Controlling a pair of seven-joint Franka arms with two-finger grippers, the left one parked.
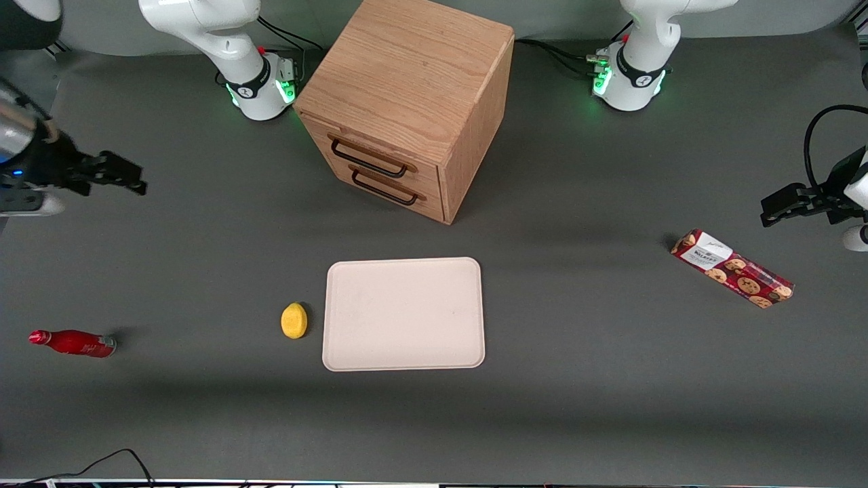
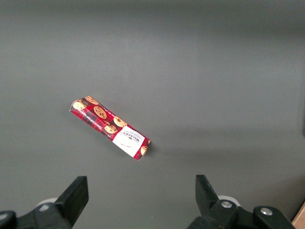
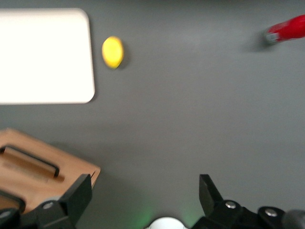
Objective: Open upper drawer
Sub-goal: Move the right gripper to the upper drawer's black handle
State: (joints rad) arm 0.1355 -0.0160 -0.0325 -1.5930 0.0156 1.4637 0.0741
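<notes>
— Where was the upper drawer?

— Shut in the oak cabinet (image 1: 413,102) on the table (image 1: 576,407); the upper drawer (image 1: 371,157) sat above the lower drawer (image 1: 386,186), farther from the front camera than the tray (image 1: 404,314).

— And your claw?

— My claw (image 1: 112,173) hung spread and empty, well apart toward my end; lemon (image 1: 294,320) just beside the tray.

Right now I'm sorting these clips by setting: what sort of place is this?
Probably a robot lab tabletop: a grey table between arm bases, props like an oak cabinet and cookie box, and the open gripper hovering at the working arm's end.
</notes>
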